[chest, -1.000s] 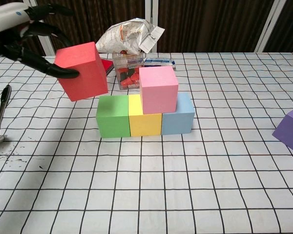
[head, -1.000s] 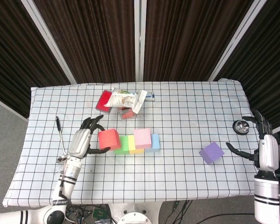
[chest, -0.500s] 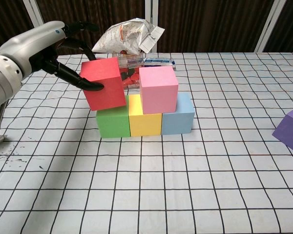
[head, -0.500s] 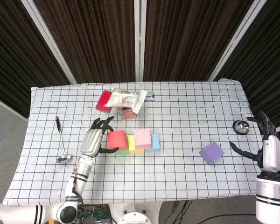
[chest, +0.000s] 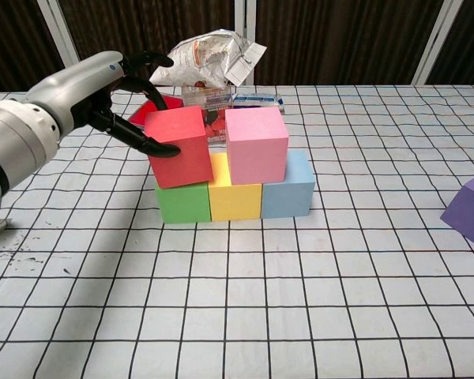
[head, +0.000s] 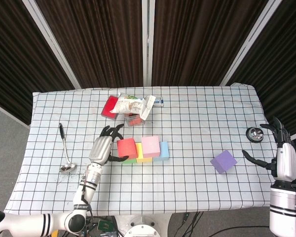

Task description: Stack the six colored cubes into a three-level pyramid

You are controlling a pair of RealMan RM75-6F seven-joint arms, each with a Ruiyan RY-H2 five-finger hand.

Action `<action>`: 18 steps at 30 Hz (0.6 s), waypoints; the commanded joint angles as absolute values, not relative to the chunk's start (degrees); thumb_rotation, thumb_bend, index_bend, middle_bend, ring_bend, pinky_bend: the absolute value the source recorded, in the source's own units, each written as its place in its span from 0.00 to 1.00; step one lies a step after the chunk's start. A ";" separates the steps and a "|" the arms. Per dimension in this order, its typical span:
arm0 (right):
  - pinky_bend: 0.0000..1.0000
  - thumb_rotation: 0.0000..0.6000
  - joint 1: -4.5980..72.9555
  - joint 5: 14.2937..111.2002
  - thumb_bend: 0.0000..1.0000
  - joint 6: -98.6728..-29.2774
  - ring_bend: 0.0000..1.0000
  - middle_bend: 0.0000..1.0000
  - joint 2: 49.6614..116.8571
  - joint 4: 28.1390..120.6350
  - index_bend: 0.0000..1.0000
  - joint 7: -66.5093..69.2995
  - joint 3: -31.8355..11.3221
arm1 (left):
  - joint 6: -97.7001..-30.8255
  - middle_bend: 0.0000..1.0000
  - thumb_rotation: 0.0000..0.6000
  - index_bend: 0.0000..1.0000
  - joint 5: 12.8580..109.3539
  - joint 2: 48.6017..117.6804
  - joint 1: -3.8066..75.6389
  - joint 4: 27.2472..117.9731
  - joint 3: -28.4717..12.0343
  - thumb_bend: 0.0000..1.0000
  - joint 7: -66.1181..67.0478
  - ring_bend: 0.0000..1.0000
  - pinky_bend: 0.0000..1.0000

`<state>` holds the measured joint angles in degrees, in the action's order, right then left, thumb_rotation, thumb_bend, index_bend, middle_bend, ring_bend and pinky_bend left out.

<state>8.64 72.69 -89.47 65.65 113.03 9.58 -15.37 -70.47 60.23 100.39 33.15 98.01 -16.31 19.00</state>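
Note:
A row of green [chest: 182,202], yellow [chest: 235,199] and blue [chest: 288,195] cubes stands mid-table. The pink cube [chest: 256,145] sits on top, over the yellow and blue ones. My left hand [chest: 118,95] grips the red cube [chest: 179,147], slightly tilted, on or just above the green cube and beside the pink one. In the head view the red cube [head: 127,148] shows over the left end of the stack and the left hand left of it. The purple cube [head: 223,161] lies alone to the right. My right hand [head: 277,158] hovers open near it at the table's right edge.
A snack bag [head: 133,104], a red box [head: 110,106] and a clear box of red pieces [head: 133,119] lie behind the stack. A ladle [head: 64,148] rests at the left. A small metal cup [head: 255,134] stands near the right edge.
My left hand has carried the red cube rightward and down, from left of the row to on top of the green cube beside the pink one. The right hand barely moved.

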 commanded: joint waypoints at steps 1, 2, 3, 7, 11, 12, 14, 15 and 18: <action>0.00 1.00 8.59 72.58 0.00 -89.36 0.08 0.25 65.74 112.90 0.00 9.56 -15.47 | -70.36 0.54 1.00 0.09 60.16 100.50 33.34 97.76 -16.39 0.15 18.86 0.15 0.02; 0.00 1.00 8.57 72.52 0.00 -89.24 0.08 0.25 65.77 112.86 0.00 9.61 -15.53 | -70.28 0.54 1.00 0.09 60.19 100.52 33.43 97.62 -16.33 0.15 18.85 0.15 0.02; 0.00 1.00 8.55 72.50 0.00 -89.14 0.08 0.25 65.78 112.82 0.00 9.65 -15.54 | -70.26 0.54 1.00 0.09 60.15 100.56 33.49 97.52 -16.31 0.15 18.84 0.15 0.02; 0.00 1.00 8.43 72.58 0.00 -88.85 0.08 0.25 65.88 112.52 0.00 9.72 -15.56 | -70.10 0.54 1.00 0.09 60.19 100.69 33.70 97.43 -15.98 0.15 18.89 0.15 0.02; 0.00 1.00 8.26 72.68 0.00 -88.76 0.08 0.25 65.94 112.34 0.00 9.95 -15.69 | -70.00 0.53 1.00 0.09 60.47 100.75 33.89 97.26 -15.66 0.15 18.85 0.15 0.02; 0.00 1.00 8.23 72.73 0.00 -88.73 0.08 0.25 65.95 112.30 0.00 9.97 -15.70 | -69.94 0.53 1.00 0.09 60.46 100.76 33.96 97.18 -15.70 0.15 18.80 0.15 0.02; 0.00 1.00 8.17 72.79 0.00 -88.62 0.08 0.25 65.95 112.23 0.00 10.02 -15.73 | -69.77 0.53 1.00 0.09 60.48 100.76 34.16 96.95 -15.74 0.15 18.76 0.15 0.02; 0.00 1.00 8.14 72.78 0.00 -88.57 0.08 0.25 65.96 112.16 0.00 10.06 -15.74 | -69.65 0.53 1.00 0.09 60.43 100.74 34.25 96.87 -15.77 0.15 18.76 0.15 0.02; 0.00 1.00 8.10 72.71 0.00 -88.32 0.08 0.25 66.02 111.96 0.00 10.23 -15.80 | -69.15 0.53 1.00 0.09 59.94 100.57 34.49 96.84 -16.03 0.15 18.51 0.15 0.03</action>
<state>8.10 72.72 -88.32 66.01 111.97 10.22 -15.79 -69.20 60.00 100.60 34.45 96.85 -15.98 18.56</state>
